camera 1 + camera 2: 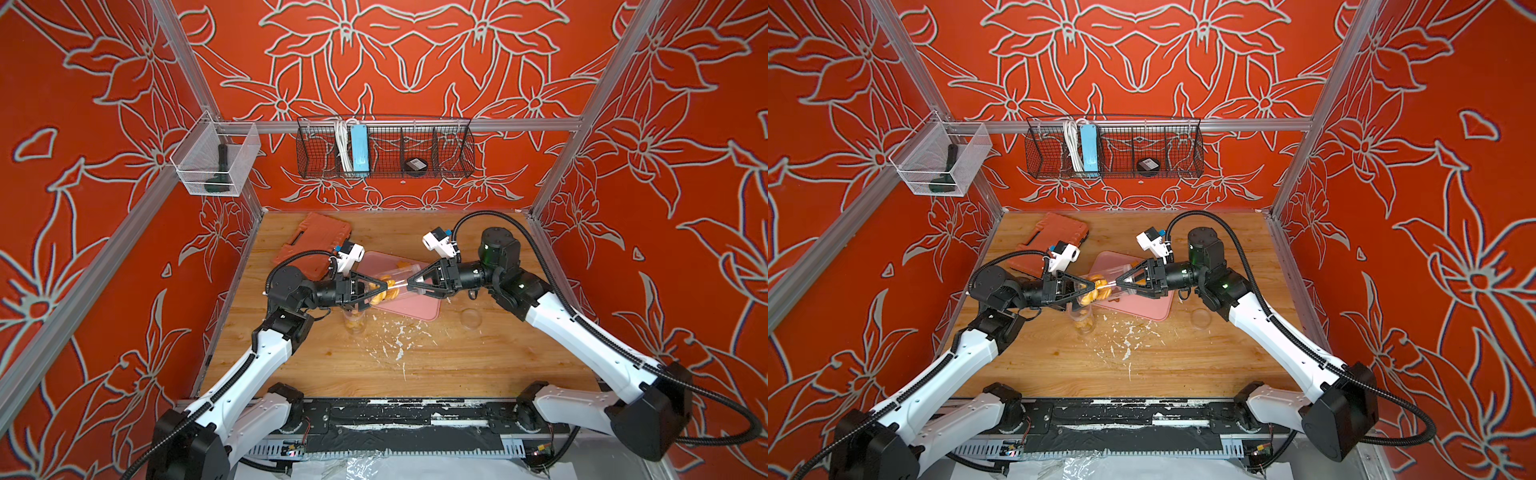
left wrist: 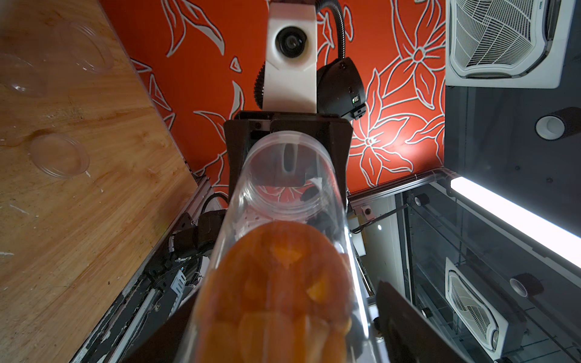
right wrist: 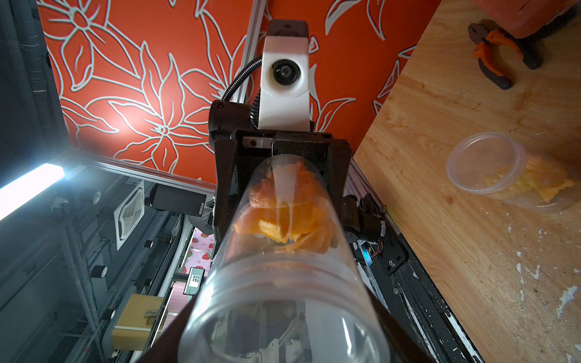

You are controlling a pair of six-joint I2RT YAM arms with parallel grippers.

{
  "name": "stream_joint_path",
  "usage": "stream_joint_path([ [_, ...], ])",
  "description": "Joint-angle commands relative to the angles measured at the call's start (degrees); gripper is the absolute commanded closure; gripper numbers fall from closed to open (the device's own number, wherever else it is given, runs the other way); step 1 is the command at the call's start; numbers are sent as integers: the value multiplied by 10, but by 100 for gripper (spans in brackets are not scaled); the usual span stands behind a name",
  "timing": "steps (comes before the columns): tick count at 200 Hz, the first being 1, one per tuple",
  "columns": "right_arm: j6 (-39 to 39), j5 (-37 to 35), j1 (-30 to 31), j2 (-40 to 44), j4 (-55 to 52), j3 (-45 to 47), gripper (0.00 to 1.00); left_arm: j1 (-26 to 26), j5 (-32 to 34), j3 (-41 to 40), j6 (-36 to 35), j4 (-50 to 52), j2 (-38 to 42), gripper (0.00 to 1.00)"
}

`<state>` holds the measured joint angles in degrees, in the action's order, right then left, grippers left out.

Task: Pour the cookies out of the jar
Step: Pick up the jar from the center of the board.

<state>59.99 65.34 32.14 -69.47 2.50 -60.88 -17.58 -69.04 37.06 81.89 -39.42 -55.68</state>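
so your cookies (image 3: 283, 217) are a clump of yellow-orange biscuits, ridged and wavy-edged, jammed together at the closed end of the clear jar (image 1: 401, 275). the exact shapes are hard to pick out through the plastic. the jar lies roughly on its side in the air, over the pink tray (image 1: 415, 309).

your right gripper (image 1: 409, 285) is clamped on the jar at the threaded mouth end. in the right wrist view the plastic runs straight between its fingers. your left gripper (image 1: 384, 285) sits at the base end where the cookies are piled, one finger (image 2: 408, 317) on each side of the jar. in the left wrist view there's a sliver of light between that finger and the jar wall, so i can't tell if it's actually gripping or just straddling.

below the left gripper a second clear tub (image 3: 490, 171) with yellow snacks in it sits on the wooden table (image 1: 478, 365). a clear lid (image 1: 471, 319) lies near the right arm, and white flecks (image 1: 397, 343) are scattered in front of the tray. an orange tool case (image 1: 316, 245) lies at the back left, with pliers (image 3: 500, 56) just by it. red floral walls all round, with a black wire basket (image 1: 449, 145) on the back one and a white mesh bin (image 1: 195, 174) on the left rail.
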Motion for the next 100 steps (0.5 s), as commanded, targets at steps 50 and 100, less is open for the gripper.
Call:
stream_joint_path([
  [50, -6, -38, 3, -4, 11, 20, 44, -8, -6, -5, 14, -47, -3, 18],
  [100, -12, -63, 3, 6, 15, 29, 44, -9, 0, -12, 15, -53, -5, 24],
])
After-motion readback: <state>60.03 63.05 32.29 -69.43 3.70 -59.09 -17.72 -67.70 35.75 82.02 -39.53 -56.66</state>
